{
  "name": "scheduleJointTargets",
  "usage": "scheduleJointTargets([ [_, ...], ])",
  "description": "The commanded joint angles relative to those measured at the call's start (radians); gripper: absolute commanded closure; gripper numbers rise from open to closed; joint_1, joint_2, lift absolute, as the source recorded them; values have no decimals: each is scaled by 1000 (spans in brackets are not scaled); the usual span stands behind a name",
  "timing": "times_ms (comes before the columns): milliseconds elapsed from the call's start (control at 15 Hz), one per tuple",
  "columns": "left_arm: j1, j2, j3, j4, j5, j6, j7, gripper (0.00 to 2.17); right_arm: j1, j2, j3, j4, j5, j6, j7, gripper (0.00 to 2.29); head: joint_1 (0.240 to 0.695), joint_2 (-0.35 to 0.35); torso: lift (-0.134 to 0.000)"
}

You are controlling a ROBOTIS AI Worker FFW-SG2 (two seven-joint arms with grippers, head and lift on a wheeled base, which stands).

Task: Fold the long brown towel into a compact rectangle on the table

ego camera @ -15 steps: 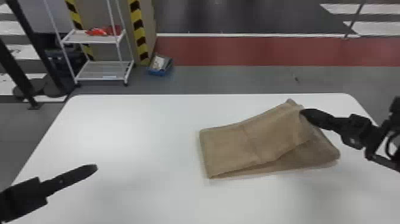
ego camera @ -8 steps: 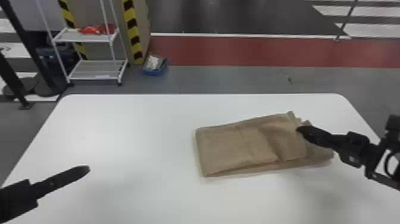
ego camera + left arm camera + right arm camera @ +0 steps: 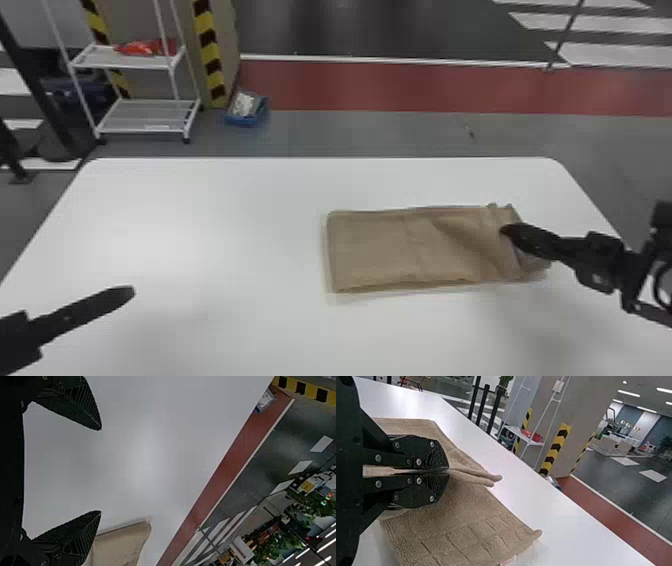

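Towel (image 3: 380,250), brown, qty. 1: lay on R half of tabletop (image 3: 200,225), folded to a strip, long axis running L–R; R end rumpled.

R claw (image 3: 448,471): fingers closed together on a pinch of cloth nr. towel's R end, a bit of it poking out past the tips; arm came in from R, so bulk of towel lay to its L.

L claw (image 3: 100,471): spread wide, nothing held, over L part of tabletop, well apart from towel's L end.

Nearer arm: R, by far. Coming move, est.: R claw to settle the pinched layer & let go, then poss. bring R end over twd. L, along long axis. Risk: rumpled end might drag askew.
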Motion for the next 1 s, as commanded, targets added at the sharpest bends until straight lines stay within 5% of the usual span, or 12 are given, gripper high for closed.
scheduleJointTargets([
  [0,0,-6,-7,-9,-5,1,3,147,-27,-4,-12,-10,-19,60,-1,1085,695,-50,-125],
  [267,8,-6,-8,-9,-4,1,-1,147,-43,-64,-85,-59,-13,124,0,1085,695,-60,-125],
  [600,17,-6,-16,-11,-1,1,-1,147,-52,-67,-58,34,32,54,-6,1085,695,-121,-125],
  [933,20,-6,-28,-8,-5,1,11,147,-161,-156,-57,54,33,122,3,1085,695,-142,-125],
])
